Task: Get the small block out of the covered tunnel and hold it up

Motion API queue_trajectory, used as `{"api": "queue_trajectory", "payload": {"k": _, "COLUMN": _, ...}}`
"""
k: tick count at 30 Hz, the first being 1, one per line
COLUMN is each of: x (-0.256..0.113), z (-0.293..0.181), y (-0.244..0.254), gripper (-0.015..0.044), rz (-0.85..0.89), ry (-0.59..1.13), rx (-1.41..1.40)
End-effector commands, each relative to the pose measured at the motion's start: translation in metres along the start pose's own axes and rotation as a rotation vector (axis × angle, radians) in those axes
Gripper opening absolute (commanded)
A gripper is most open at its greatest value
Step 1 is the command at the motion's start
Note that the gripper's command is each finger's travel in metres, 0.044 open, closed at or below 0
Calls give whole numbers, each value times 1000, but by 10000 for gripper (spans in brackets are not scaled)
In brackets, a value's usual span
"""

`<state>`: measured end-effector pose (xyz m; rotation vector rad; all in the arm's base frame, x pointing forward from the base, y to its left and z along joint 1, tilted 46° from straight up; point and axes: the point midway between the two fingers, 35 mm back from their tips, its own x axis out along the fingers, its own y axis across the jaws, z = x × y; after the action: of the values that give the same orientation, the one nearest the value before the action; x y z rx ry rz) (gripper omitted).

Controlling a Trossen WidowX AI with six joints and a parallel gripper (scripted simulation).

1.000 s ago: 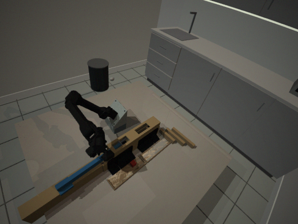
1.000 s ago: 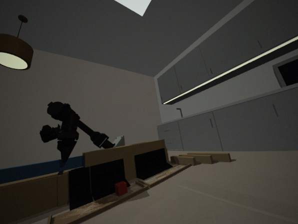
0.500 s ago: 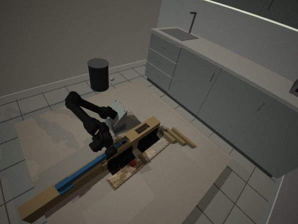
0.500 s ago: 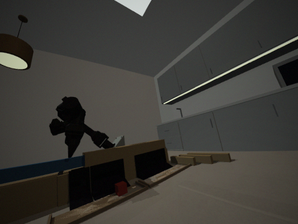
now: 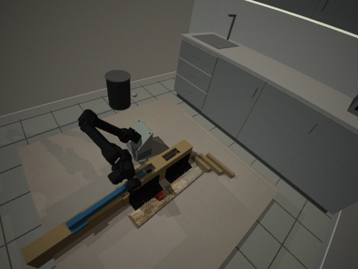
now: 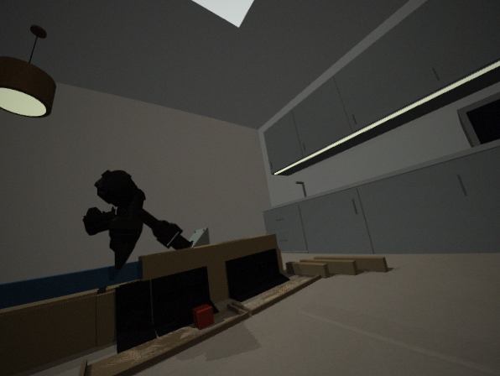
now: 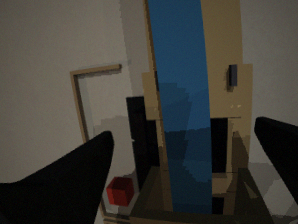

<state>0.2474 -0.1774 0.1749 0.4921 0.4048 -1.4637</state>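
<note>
The small red block (image 5: 160, 196) (image 6: 203, 316) (image 7: 120, 191) lies outside the wooden tunnel (image 5: 186, 145) (image 6: 247, 247), in the shallow tray (image 5: 144, 213) (image 7: 77, 100) along the tunnel's front, by the dark openings. The long blue handle (image 5: 99, 208) (image 6: 71, 281) (image 7: 182, 50) sticks out of the tunnel's near left end. My gripper (image 5: 132, 184) (image 6: 119, 265) (image 7: 184, 131) is wide open above the handle near the tunnel's mouth, with one finger to each side of it in the wrist view and nothing held. The block is well off to one side of the fingers. The cage inside is mostly hidden.
A wooden rail (image 5: 45, 244) runs under the handle out to the left. Several loose wooden rods (image 5: 220, 165) (image 6: 350, 264) lie past the tunnel's far end. A pale slanted box (image 5: 145, 132) (image 6: 202, 236) stands behind the tunnel. A divider splits the tray near the block.
</note>
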Motion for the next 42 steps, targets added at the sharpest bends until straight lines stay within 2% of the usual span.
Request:
{"api": "queue_trajectory", "payload": {"k": 1, "x": 7, "z": -3, "y": -2, "gripper": 440, "rz": 0, "ry": 5, "rx": -7}}
{"api": "queue_trajectory", "payload": {"k": 8, "x": 18, "z": -5, "y": -5, "gripper": 440, "rz": 0, "ry": 3, "rx": -7}}
{"api": "queue_trajectory", "payload": {"k": 23, "x": 12, "z": -2, "y": -3, "gripper": 46, "rz": 0, "ry": -2, "rx": 0}}
{"api": "queue_trajectory", "payload": {"k": 26, "x": 12, "z": -2, "y": -3, "gripper": 26, "rz": 0, "ry": -2, "rx": 0}}
{"api": "queue_trajectory", "payload": {"k": 27, "x": 12, "z": -1, "y": -3, "gripper": 0, "rz": 0, "ry": -2, "rx": 0}}
{"api": "queue_trajectory", "payload": {"k": 42, "x": 24, "z": 37, "y": -4, "gripper": 0, "rz": -1, "ry": 4, "rx": -3}}
